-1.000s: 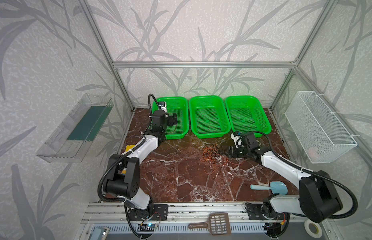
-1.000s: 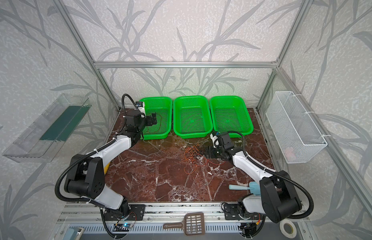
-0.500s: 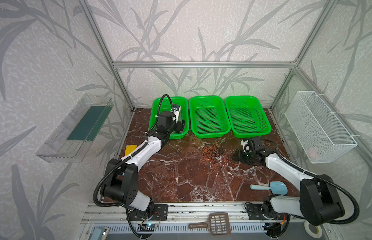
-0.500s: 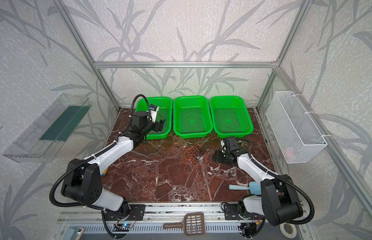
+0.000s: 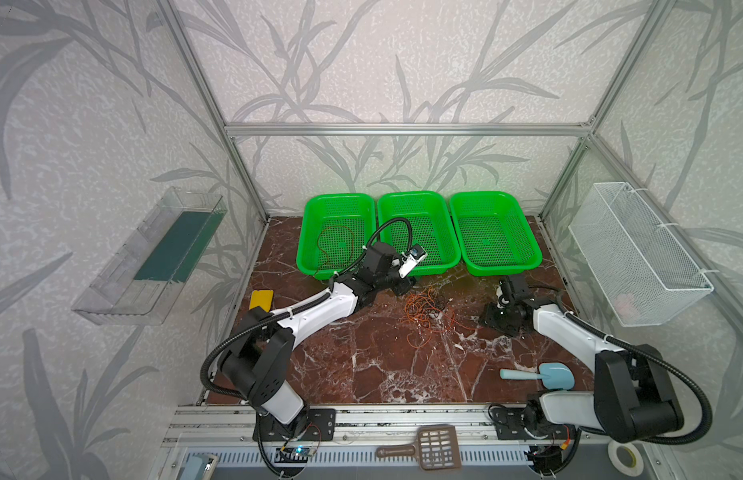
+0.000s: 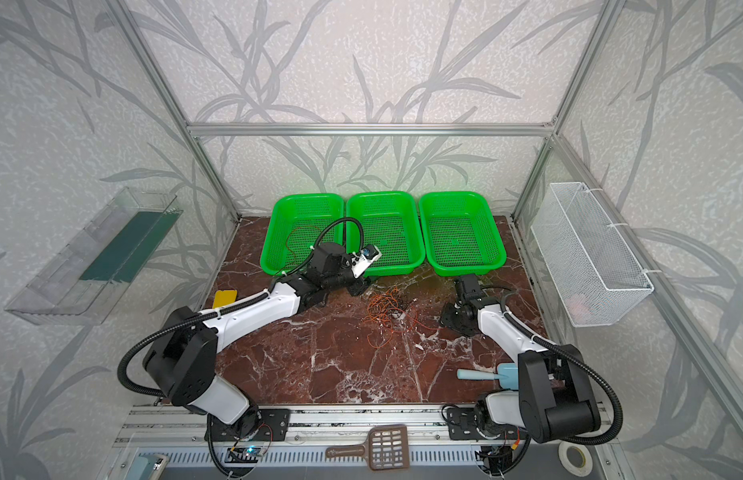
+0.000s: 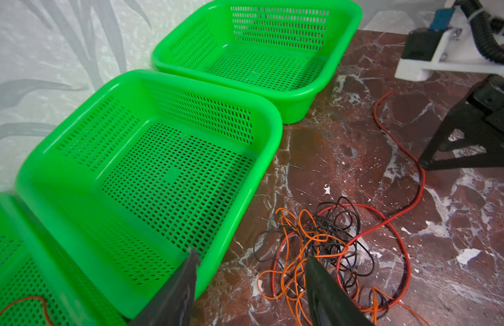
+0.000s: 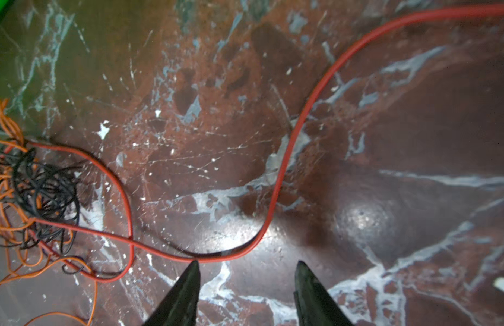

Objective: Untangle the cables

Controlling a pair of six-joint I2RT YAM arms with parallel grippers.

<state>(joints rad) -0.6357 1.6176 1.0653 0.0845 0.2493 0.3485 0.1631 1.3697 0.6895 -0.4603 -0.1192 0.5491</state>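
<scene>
Three green baskets line the far edge of the counter [image 5: 361, 365]. The middle basket [image 5: 411, 196] has its near wall just beside the left hand [image 7: 250, 256]. A thin red-brown wire [image 5: 336, 245] lies in the left basket [image 5: 340, 199]. A yellow pad [image 5: 261, 298] lies at the left and a blue scoop [image 5: 544, 374] near the right. The tangled cables [image 5: 423, 307] lie mid-counter between both hands. The left hand is partly open and empty, its fingertips at the tangle's edge. The right hand [image 8: 246, 264], to the right, is also partly open and empty. A red cable [image 8: 273, 192] curves just past its fingertips.
</scene>
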